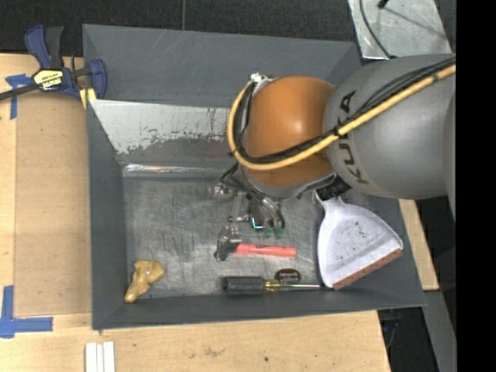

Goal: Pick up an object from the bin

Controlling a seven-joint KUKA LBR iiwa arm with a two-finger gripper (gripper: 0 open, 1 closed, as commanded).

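Where end effector (246,235) hangs, pink stick (273,250) beneath

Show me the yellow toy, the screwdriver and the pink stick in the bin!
yellow toy (144,279), camera view, on the middle of its lumpy body.
screwdriver (246,285), camera view, on its black handle.
pink stick (268,249), camera view, halfway along its length.
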